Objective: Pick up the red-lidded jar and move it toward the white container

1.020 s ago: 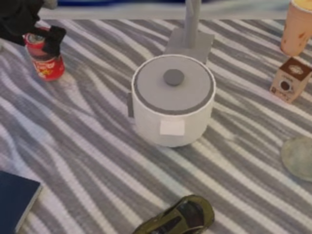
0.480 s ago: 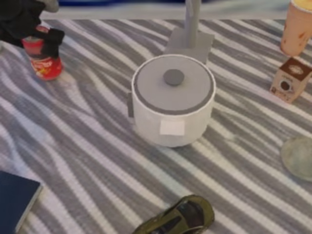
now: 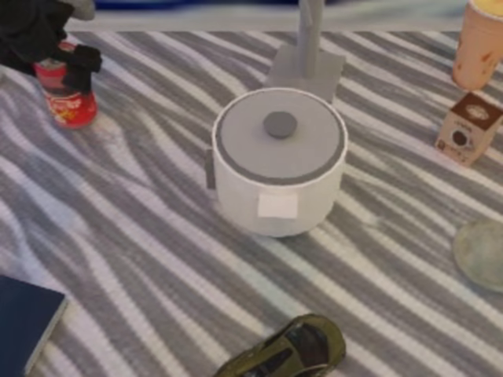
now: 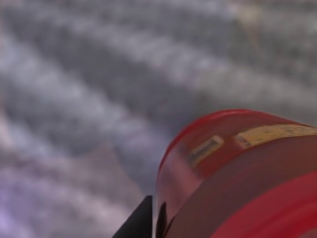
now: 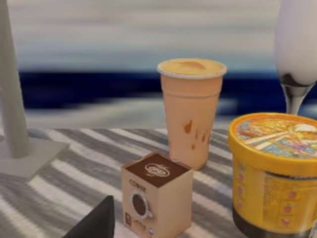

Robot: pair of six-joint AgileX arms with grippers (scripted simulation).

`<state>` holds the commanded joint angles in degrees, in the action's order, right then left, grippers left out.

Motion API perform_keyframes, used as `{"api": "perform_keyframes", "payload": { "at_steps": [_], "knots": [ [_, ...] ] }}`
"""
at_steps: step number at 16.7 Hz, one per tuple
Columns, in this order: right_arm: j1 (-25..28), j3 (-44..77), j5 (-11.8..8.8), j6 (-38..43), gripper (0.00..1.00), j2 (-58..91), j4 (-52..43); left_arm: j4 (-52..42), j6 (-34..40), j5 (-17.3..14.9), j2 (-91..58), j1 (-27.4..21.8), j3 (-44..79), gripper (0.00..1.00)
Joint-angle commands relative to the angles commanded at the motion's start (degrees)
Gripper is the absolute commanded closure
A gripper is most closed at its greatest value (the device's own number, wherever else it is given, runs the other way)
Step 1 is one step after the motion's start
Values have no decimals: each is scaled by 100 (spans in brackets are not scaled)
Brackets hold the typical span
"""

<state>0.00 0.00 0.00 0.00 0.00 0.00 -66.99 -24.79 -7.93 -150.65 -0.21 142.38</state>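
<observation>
The red-lidded jar [image 3: 69, 100] hangs at the table's far left back corner, tilted, with my left gripper [image 3: 63, 61] shut on its lid end. In the left wrist view the jar [image 4: 237, 173] fills the near corner against a dark finger [image 4: 136, 223]. The white container [image 3: 279, 169], with grey lid and knob, stands at the table's middle, well to the right of the jar. My right arm is out of the top view; its wrist view shows one dark finger [image 5: 96, 223] set far off centre, holding nothing.
A grey stand [image 3: 306, 59] rises behind the pot. An orange-beige cup [image 3: 481, 43] and a brown-and-white carton [image 3: 469, 127] stand at the back right, a grey-green disc [image 3: 481, 253] at the right edge. An olive toy car [image 3: 291, 349] and a blue book [image 3: 23, 326] lie in front.
The left gripper has carried the jar a little to the left and toward the back edge. The pot and the other objects have not moved.
</observation>
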Motion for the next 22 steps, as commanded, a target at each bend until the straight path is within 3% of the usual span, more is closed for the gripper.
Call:
{"api": "perform_keyframes", "payload": {
  "at_steps": [2, 12, 22],
  "knots": [
    [0, 0, 0, 0, 0, 0, 0, 0, 0, 0, 0, 0, 0, 100],
    [0, 0, 0, 0, 0, 0, 0, 2, -4, 4, 94, 29, -89, 100],
    [0, 0, 0, 0, 0, 0, 0, 5, -30, 27, 2801, 162, -2798, 100]
  ]
}}
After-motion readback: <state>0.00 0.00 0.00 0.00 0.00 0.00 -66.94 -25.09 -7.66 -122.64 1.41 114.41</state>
